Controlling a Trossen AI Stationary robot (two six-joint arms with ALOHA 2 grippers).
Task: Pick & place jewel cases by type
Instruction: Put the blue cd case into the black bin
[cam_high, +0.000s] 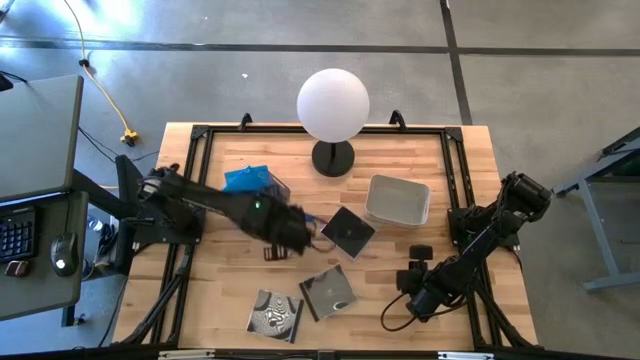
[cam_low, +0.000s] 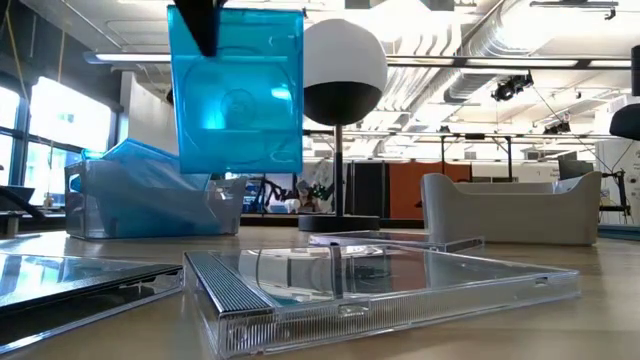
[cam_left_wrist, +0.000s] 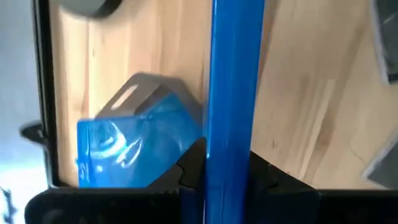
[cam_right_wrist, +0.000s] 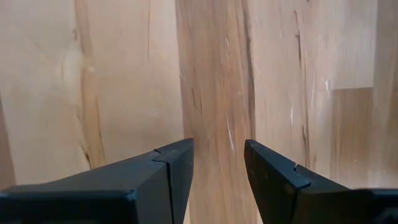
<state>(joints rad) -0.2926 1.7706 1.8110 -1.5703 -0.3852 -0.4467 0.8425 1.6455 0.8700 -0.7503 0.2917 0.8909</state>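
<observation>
Wooden table (cam_high: 230, 290), blue case (cam_low: 238, 90) aloft

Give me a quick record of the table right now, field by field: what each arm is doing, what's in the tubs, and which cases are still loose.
left end effector: shut on blue jewel case, held upright above the table
right end effector: open, over bare wood, holding nothing
left tub: holds blue cases
right tub: looks empty
loose on table: dark case, clear-lidded case, swirl case
</observation>
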